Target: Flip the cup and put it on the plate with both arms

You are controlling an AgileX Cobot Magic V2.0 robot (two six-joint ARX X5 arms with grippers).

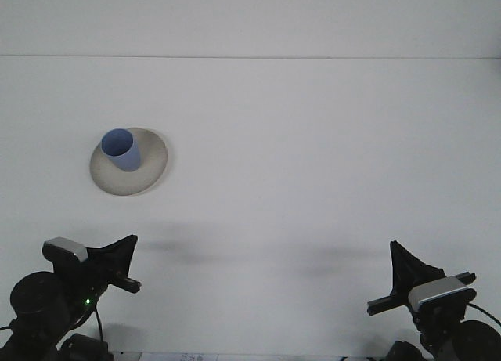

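Observation:
A light blue cup [123, 149] stands upright, mouth up, on the left part of a round beige plate [150, 167] at the left of the white table. Both grippers are held well above the table near the table's front edge, far from the plate. My left gripper [131, 240] is at the bottom left, showing as a single black wedge, shut on nothing. My right gripper [394, 247] is at the bottom right, likewise one black wedge with its fingers together and nothing held.
The white table [313, 157] runs back to a plain white wall. Each arm's wrist camera housing [441, 290] sits just behind its gripper. A black cable hangs under the left arm at the front edge.

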